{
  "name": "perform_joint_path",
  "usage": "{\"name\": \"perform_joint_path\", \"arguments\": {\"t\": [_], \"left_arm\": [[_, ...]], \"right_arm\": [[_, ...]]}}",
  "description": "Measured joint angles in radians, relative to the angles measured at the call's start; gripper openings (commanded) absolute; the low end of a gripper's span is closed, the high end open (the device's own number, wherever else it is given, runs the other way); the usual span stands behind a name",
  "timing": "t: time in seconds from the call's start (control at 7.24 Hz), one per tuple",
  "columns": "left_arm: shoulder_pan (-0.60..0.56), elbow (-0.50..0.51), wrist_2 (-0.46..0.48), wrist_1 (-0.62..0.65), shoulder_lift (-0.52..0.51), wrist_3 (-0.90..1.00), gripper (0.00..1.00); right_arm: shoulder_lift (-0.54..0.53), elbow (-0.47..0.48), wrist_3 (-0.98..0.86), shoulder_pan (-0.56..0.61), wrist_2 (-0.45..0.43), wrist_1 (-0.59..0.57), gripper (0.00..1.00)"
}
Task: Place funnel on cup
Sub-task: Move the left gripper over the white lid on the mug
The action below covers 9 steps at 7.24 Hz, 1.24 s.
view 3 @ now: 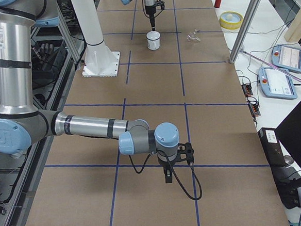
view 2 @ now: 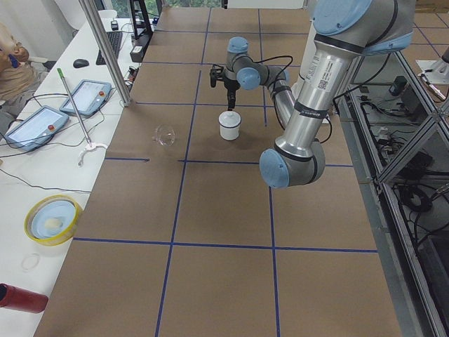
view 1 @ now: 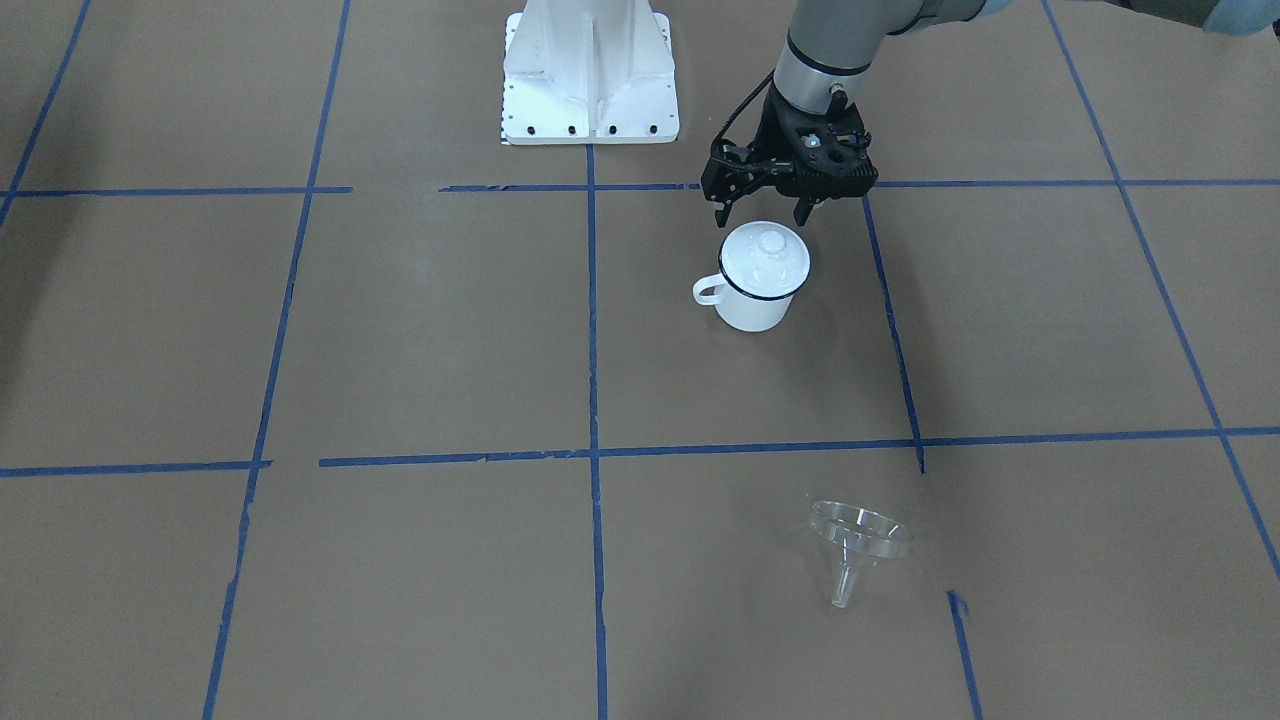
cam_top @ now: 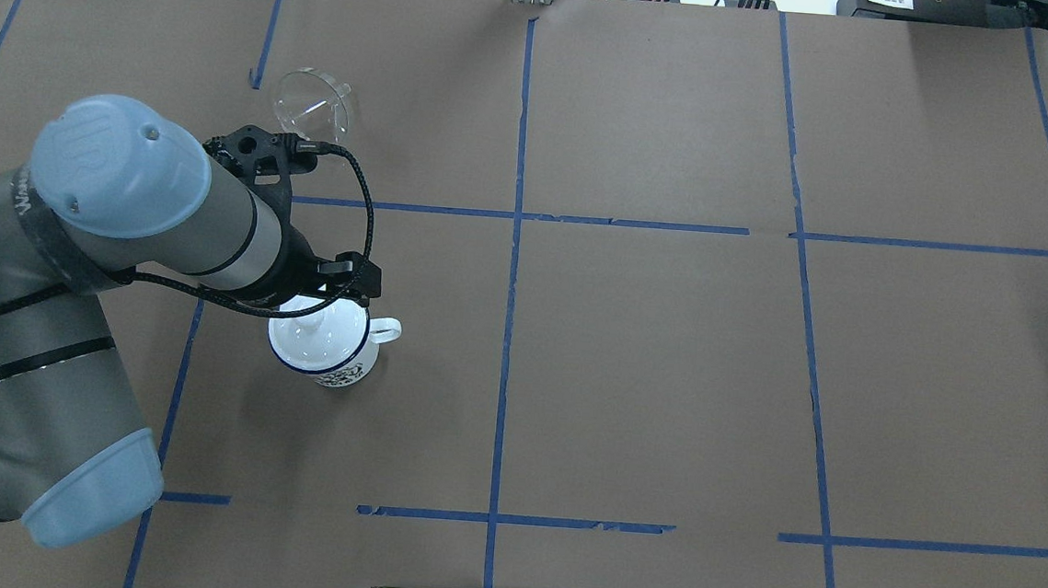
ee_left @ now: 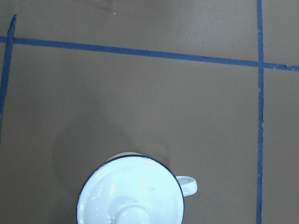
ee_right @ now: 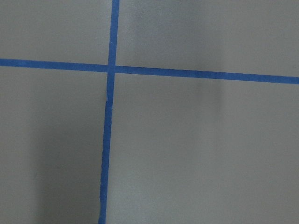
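Observation:
The cup [view 1: 752, 298], a white enamel mug with a dark blue rim, stands upright with a round white knobbed lid [view 1: 766, 250] on it. It also shows in the overhead view [cam_top: 328, 352] and the left wrist view [ee_left: 133, 193]. My left gripper [view 1: 762, 213] hangs just above and behind the lid, open and empty. The clear funnel [view 1: 858, 545] lies on its side on the table, far from the cup, and shows in the overhead view [cam_top: 311, 104] beyond my left arm. My right gripper [view 3: 168, 176] hovers low over the table, far from both; I cannot tell if it is open.
The white robot base [view 1: 590, 70] stands at the table's robot side. A yellow bowl [view 2: 50, 219], a red cylinder [view 2: 19, 298] and tablets [view 2: 88, 96] sit on the side bench past the table edge, by a metal pole [view 2: 105, 53].

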Motion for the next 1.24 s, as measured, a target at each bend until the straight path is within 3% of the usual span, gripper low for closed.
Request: {"name": "perform_joint_path", "arguments": {"t": [0.69,1.24], "left_arm": [[0.008,0.051,0.045,0.006,0.001,-0.004,0.92],[0.009,0.051,0.043,0.006,0.001,-0.001,0.84]], "right_arm": [[0.0,0.0,0.0,0.0,0.0,0.0,1.0],[0.0,0.0,0.0,0.0,0.0,0.0,1.0]]}}
